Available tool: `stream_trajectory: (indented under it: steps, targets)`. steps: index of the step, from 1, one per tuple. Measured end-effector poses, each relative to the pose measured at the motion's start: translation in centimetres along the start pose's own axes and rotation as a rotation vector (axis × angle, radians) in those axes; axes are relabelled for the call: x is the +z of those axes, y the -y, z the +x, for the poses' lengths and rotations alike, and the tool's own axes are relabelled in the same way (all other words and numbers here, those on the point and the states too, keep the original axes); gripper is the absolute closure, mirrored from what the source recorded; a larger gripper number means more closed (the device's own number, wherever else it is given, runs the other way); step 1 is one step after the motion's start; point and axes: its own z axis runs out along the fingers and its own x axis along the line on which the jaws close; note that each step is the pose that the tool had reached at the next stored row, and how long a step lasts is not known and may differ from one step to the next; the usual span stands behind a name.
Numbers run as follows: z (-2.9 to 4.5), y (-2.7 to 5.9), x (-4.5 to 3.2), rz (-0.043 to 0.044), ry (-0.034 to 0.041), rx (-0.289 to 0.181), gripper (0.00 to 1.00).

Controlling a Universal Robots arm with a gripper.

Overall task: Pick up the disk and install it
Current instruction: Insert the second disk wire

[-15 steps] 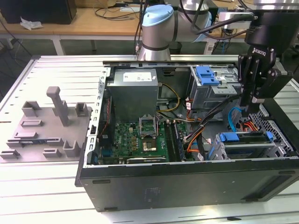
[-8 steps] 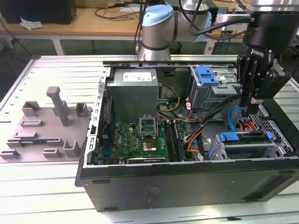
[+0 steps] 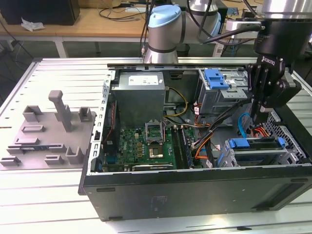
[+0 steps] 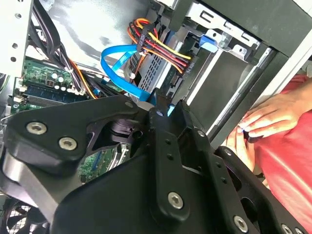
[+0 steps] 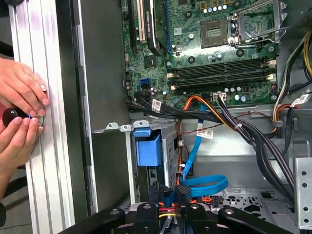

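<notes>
The disk (image 3: 254,144), grey metal framed by a bright blue carrier bracket, sits in the drive cage at the front corner of the open computer case on the exterior view's right. In the first wrist view the disk's blue bracket end (image 5: 147,149) faces out of the cage. My gripper (image 3: 258,118) hangs point-down just above and behind the disk, over the blue data cable (image 3: 242,127). Its black fingers stand close together, not yet shut, with nothing between them, as the gripper (image 4: 168,106) shows in the second wrist view and the gripper (image 5: 168,196) in the first wrist view.
A motherboard (image 3: 146,144) and a grey power supply box (image 3: 139,90) fill the case's middle. Bundled cables (image 5: 229,122) run beside the cage. A blue latch (image 3: 216,78) tops the upper cage. A person's hands (image 5: 19,109) rest outside the case wall. A grey fixture (image 3: 48,131) lies on the table.
</notes>
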Motion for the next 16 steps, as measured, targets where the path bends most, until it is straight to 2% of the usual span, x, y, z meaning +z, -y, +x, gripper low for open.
stream_trajectory:
  steps: [1, 2, 9, 11, 12, 14, 16]
  targets:
    - [-0.02, 0.0, 0.04, -0.0001, 0.0014, 0.0, 0.73]
    - [-0.02, 0.0, 0.05, -0.0004, 0.0055, 0.0, 0.84]
    - [-0.02, 0.0, 0.05, -0.0007, 0.0079, 0.0, 0.84]
    - [0.01, 0.0, 0.06, -0.001, 0.0118, 0.0, 0.84]
    - [0.1, 0.01, 0.09, -0.0018, 0.0209, 0.0, 0.84]
    - [0.44, 0.04, 0.2, -0.0037, 0.044, 0.001, 0.84]
    - [0.59, 0.05, 0.23, -0.0044, 0.0521, 0.001, 0.84]
